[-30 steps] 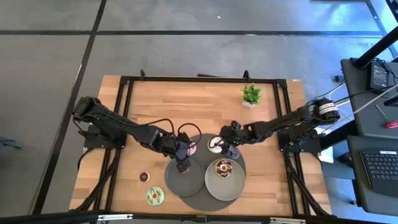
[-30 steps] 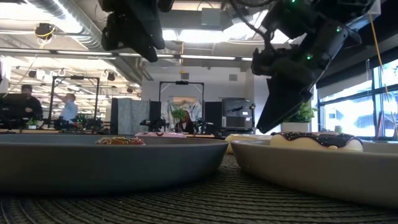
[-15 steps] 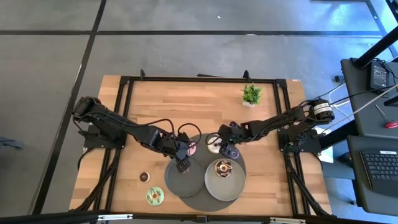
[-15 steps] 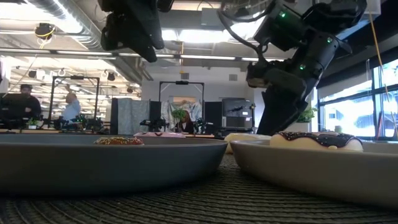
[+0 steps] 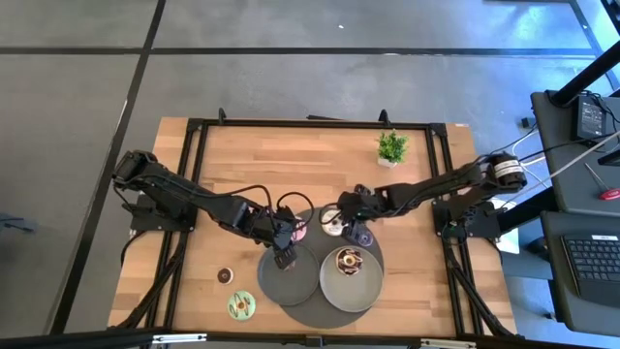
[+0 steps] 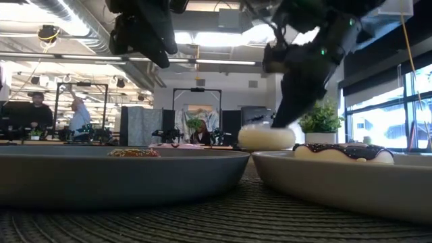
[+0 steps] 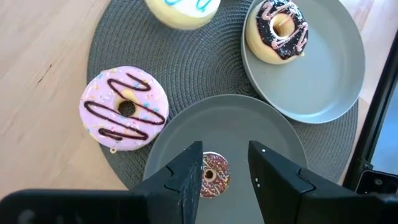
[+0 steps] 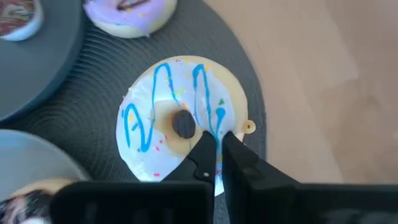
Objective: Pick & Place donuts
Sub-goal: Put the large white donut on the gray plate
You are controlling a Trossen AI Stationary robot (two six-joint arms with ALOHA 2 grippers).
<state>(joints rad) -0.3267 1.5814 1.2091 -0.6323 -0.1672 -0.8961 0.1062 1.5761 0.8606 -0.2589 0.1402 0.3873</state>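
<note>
A cream-white donut (image 8: 161,118) with blue icing lines is over the round woven mat (image 5: 312,312); my right gripper (image 8: 217,155) is shut on it. My left gripper (image 7: 225,152) hangs open, high above the left grey plate (image 7: 261,134), where a mini brown sprinkled donut (image 7: 210,175) lies flat. The pink donut (image 7: 124,107) rests on the mat beside that plate. A chocolate-iced donut (image 7: 283,30) lies on the right grey plate (image 7: 329,74). A green donut (image 5: 241,306) and a mini brown one (image 5: 225,275) lie on the bare wood at the near left. My right gripper has the white donut's ring (image 8: 233,124) between its two fingers, on the side toward the table's right, between the hole and the outer rim. The fingers come slanting down from the right. In the low view the donut (image 6: 266,138) sits level, raised above the mat.
A small potted plant (image 5: 391,147) stands at the far right of the table. The two plates lie side by side on the mat near the table's front. Bare wood stretches along the far side and far left.
My right gripper has shut on the white donut and has risen a little. The donut now stands higher in the low view than half a second ago.
</note>
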